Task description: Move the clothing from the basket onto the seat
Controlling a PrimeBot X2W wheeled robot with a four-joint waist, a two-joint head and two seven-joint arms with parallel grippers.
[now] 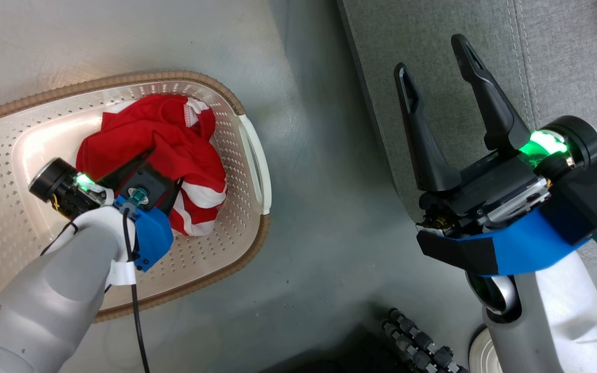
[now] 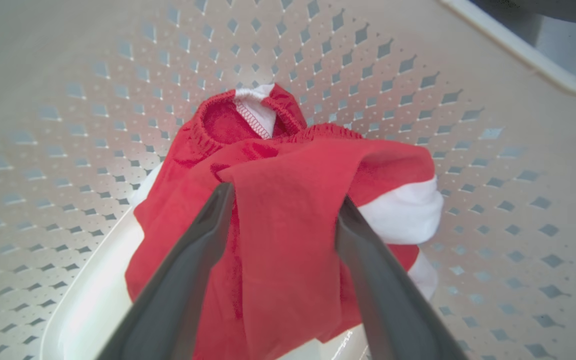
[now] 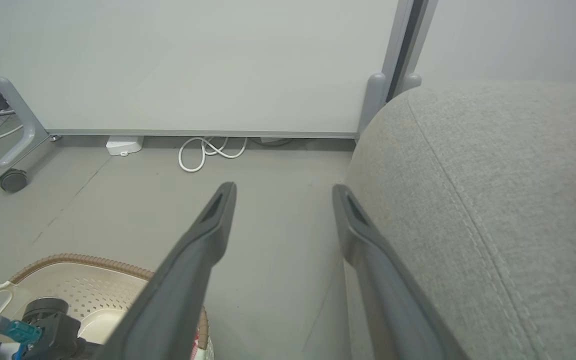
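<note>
The clothing (image 1: 174,145) is a crumpled red heap with white trim, lying in the cream basket (image 1: 18,155) with the brown rim at the left of the head view. My left gripper (image 1: 145,171) reaches down into the basket from above. In the left wrist view its fingers (image 2: 203,240) stand apart, one on each side of a raised fold of the red clothing (image 2: 288,225), with the perforated basket wall (image 2: 93,125) behind. My right gripper (image 1: 431,54) is open and holds nothing, hovering over the left edge of the grey seat (image 1: 563,62). The right wrist view has this gripper (image 3: 283,189) beside the seat (image 3: 493,200).
A strip of grey floor (image 1: 324,181) separates the basket from the seat. A white panel wall on a caster (image 3: 12,180) stands beyond, with a coiled white cable (image 3: 208,150) and a small white box (image 3: 124,145) at its foot. Part of my dark base (image 1: 417,342) shows below.
</note>
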